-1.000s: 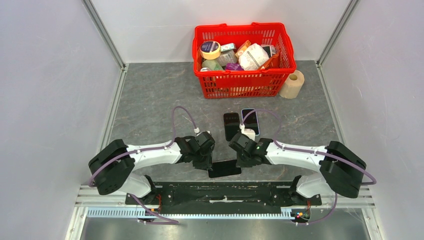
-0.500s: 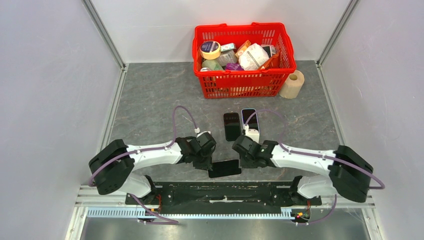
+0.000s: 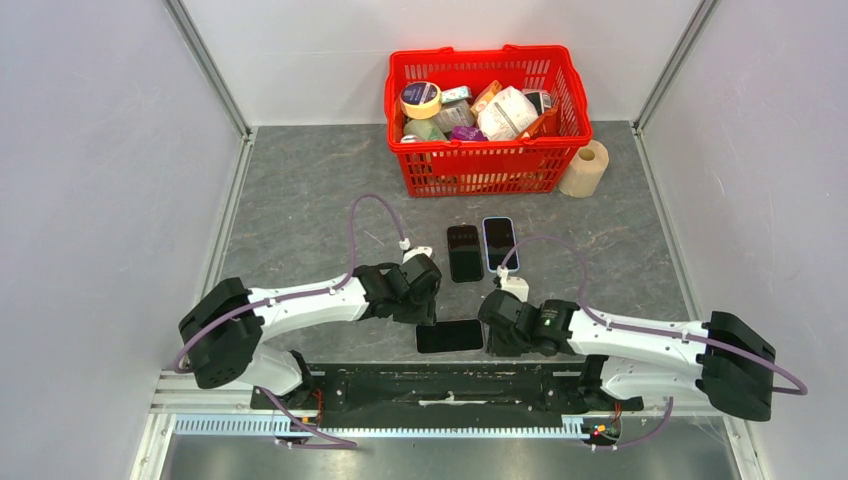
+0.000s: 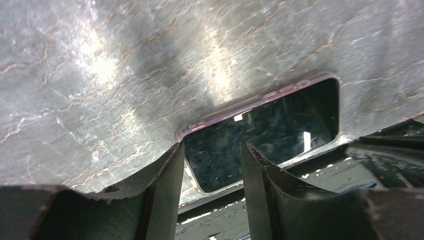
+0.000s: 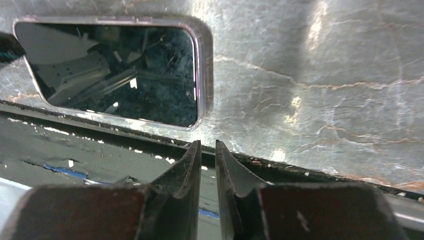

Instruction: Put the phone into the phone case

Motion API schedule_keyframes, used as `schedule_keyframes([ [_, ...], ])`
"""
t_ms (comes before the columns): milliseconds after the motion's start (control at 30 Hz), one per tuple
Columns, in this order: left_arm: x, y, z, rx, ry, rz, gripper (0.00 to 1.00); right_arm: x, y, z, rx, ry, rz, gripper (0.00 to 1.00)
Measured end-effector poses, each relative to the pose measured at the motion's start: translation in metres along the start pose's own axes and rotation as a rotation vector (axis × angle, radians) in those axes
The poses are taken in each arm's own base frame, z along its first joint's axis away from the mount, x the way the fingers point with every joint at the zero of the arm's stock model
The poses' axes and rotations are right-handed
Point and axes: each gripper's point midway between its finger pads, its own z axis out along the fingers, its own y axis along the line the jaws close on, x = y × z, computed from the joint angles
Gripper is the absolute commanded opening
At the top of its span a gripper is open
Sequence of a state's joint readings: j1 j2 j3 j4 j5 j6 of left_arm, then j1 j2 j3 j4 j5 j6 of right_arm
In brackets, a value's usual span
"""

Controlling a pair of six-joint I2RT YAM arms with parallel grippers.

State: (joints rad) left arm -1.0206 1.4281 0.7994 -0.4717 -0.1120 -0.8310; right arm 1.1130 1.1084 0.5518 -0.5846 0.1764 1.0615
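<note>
A dark-screened phone [image 3: 449, 336] with a translucent pinkish rim lies flat at the table's near edge. It also shows in the left wrist view [image 4: 270, 125] and the right wrist view [image 5: 115, 75]. Two more phone-shaped things lie side by side mid-table: a black one [image 3: 463, 253] and a light-rimmed one [image 3: 499, 243]. I cannot tell which is the case. My left gripper [image 3: 428, 313] is open and empty, just above the phone's left end [image 4: 212, 150]. My right gripper [image 3: 493, 337] is shut and empty, by the phone's right end [image 5: 207, 145].
A red basket [image 3: 485, 168] full of several groceries stands at the back. A beige roll [image 3: 585, 168] stands to its right. A black rail [image 3: 450, 385] runs along the near table edge right below the phone. Grey walls close in both sides.
My right gripper has drawn back slightly and moved right, still by the near phone's right end. My left gripper has shifted slightly up and right. The near phone now lies more level.
</note>
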Motion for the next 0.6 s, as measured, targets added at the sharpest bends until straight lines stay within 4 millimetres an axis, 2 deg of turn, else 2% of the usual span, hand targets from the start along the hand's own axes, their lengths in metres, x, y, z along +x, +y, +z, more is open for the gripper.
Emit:
schedule_keyframes([
  [167,-0.013,-0.009,-0.004,0.017,-0.030,0.027,0.59,0.010,0.007,0.006,-0.003,0.024,-0.008,0.21],
  [333,-0.014,-0.009,-0.003,0.012,-0.025,0.066,0.70,0.013,0.005,0.018,0.037,0.038,-0.011,0.23],
  [467,-0.015,-0.010,-0.003,0.015,-0.028,0.093,0.78,-0.002,0.006,0.024,0.064,0.025,0.002,0.23],
  [600,-0.015,-0.009,-0.003,0.019,-0.028,0.117,0.85,-0.031,0.003,0.034,0.092,0.003,0.032,0.24],
])
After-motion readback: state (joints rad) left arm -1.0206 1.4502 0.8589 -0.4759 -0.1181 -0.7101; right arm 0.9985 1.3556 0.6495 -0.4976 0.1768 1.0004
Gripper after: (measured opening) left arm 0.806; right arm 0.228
